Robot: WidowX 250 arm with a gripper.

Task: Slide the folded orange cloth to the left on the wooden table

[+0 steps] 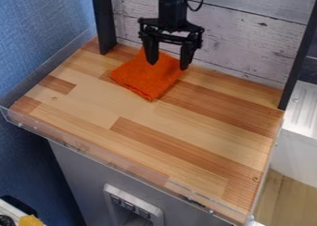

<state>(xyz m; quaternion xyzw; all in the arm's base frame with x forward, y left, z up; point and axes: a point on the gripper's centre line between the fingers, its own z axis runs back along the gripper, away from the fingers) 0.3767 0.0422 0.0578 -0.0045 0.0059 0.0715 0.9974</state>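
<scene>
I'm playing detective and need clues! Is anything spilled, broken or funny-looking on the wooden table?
Nothing really stands out. The orange cloth lies at a slant near the back of the wooden table, by the open gripper, but that isn't strange. I see no spill or break.

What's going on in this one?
A black robot arm comes in from the top edge, and its gripper hangs over a folded orange cloth with its two fingers apart. The cloth lies toward the back of a wooden tabletop, near the whitewashed plank wall. Whether the fingertips touch the cloth can't be told from this angle.
</scene>
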